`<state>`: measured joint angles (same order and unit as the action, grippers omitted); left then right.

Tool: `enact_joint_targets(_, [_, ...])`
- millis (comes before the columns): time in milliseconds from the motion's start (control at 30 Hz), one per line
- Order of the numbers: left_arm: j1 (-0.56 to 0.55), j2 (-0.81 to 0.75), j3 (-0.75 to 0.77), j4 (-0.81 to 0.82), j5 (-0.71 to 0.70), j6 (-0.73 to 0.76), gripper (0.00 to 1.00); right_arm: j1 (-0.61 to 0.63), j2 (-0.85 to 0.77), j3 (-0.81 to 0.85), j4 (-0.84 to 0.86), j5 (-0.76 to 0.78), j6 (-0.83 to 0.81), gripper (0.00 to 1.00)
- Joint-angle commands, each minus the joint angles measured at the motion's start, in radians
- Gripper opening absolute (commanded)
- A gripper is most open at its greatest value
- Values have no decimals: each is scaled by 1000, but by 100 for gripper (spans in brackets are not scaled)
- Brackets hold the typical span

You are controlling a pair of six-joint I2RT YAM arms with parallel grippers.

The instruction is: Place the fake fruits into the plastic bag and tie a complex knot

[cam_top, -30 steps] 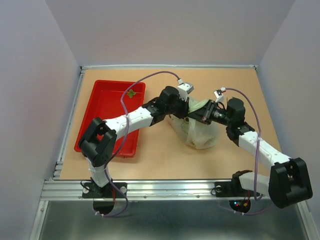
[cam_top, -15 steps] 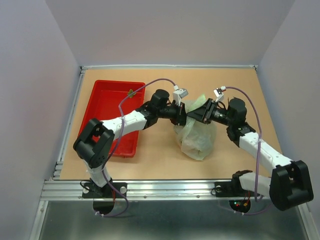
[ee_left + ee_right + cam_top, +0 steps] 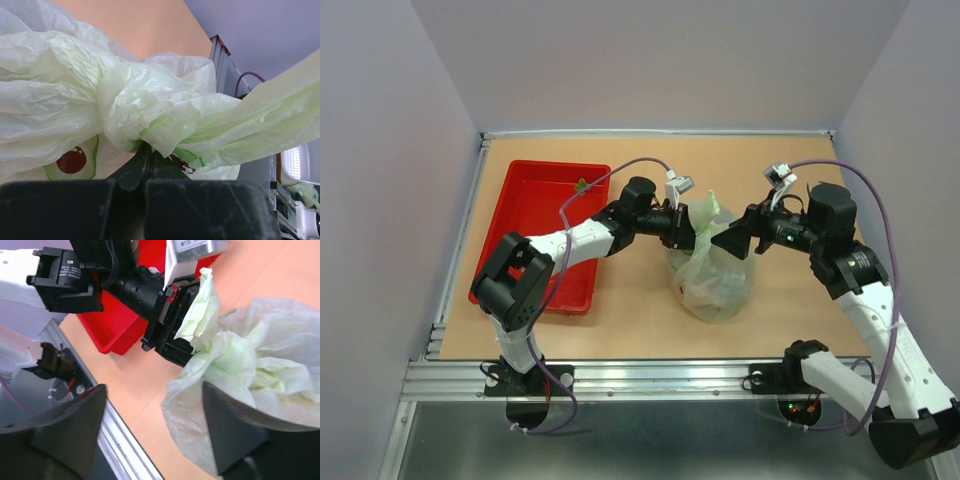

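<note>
Right gripper (image 3: 734, 243) has backed off rightward, jaws spread; left gripper (image 3: 143, 167) pinches the bag (image 3: 712, 282) under its knot (image 3: 134, 107). Avocado-printed (image 3: 71, 161), the bag sits mid-table (image 3: 650, 325), right of the tray (image 3: 533, 222), away from edges

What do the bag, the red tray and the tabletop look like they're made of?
Plastic bag: thin translucent pale-green film, crinkled and faintly glossy.
Red tray: probably rigid moulded plastic, smooth, uniform colour.
Tabletop: matte tan board, possibly wood or fibreboard.
</note>
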<state>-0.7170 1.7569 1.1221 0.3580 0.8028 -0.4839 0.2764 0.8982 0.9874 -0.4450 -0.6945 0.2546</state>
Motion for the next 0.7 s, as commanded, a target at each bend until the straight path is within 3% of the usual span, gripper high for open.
enact_joint_targets(0, [10, 3, 42, 26, 44, -5, 0, 1, -27, 118, -185, 142, -138, 75])
enact_joint_targets(133, [16, -8, 39, 18, 49, -4, 0, -8, 63, 143, -140, 197, -147, 66])
enact_joint_targets(267, [17, -19, 36, -2, 53, 4, 0, -83, 200, 186, -84, 138, -140, 62])
enact_joint_targets(400, [21, -31, 19, 1, 53, -2, 0, -271, 365, 238, -86, -45, -118, 56])
enact_joint_targets(500, [21, -30, 7, 27, 70, -18, 0, -272, 470, 263, -109, -192, -141, 49])
enact_joint_targets(667, [19, -24, -1, 88, 82, -61, 0, -272, 496, 157, -135, -344, -149, 57])
